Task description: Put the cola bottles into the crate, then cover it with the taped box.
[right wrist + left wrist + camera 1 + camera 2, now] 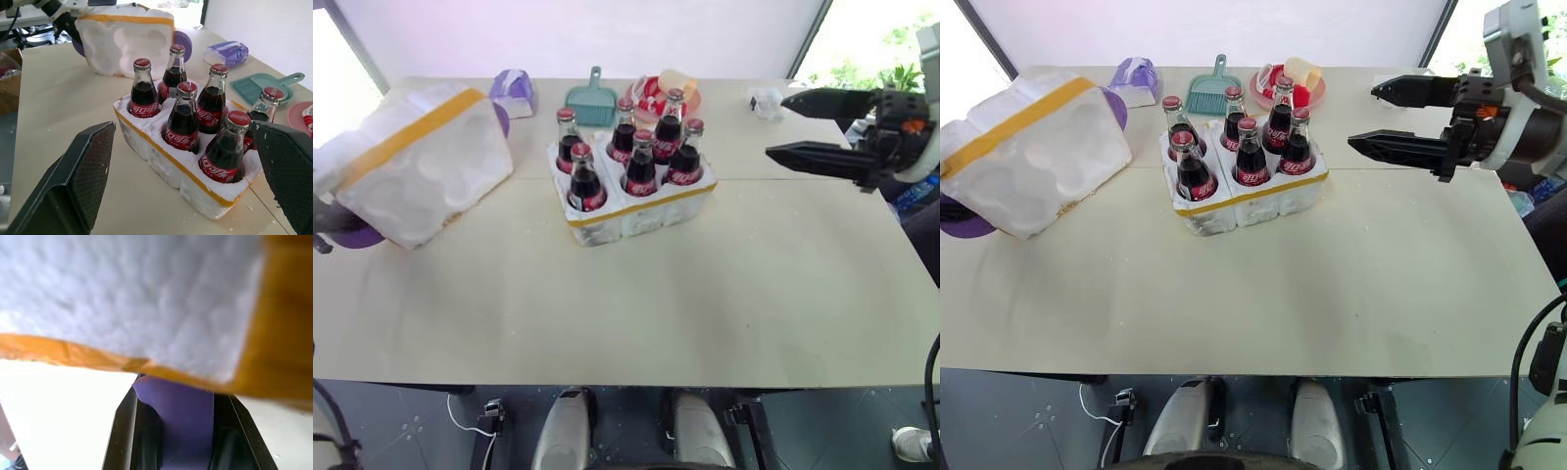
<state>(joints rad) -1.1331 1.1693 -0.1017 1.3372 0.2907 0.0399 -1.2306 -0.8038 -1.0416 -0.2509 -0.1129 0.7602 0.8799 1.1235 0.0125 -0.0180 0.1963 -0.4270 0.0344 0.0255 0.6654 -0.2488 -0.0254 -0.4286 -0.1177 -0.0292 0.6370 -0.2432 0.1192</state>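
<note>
Bottles all in the crate, big box tipped up at the table's left edge

Six cola bottles (640, 163) stand upright in the crate (636, 211), one in each well, red caps up. The crate sits on the table (636, 304) a little toward twelve o'clock from the middle, with its yellow tape band showing along the near side.

At about nine o'clock from the crate, well apart from it, the taped box (426, 166) is tilted up on one edge at the table's left side, its hollowed inside facing the crate and a yellow band running across its top. A purple plate (962, 221) pokes out from under its near-left corner. In the left wrist view the left gripper (173, 431) is right under the box's taped rim, its black fingers (122, 435) drawn in close around a strip of the purple plate, so it looks clamped shut on that; whether it also pinches the box wall I cannot tell.

The right gripper (783, 125) hovers at three o'clock from the crate, above the table and apart from it, pointing toward the bottles with its fingers spread wide and nothing between them.

Behind the crate, toward twelve o'clock, lie a teal dustpan (591, 101), a red plate (658, 96) with a pale cup on it, and at eleven o'clock a purple tissue pack (514, 91)
</note>
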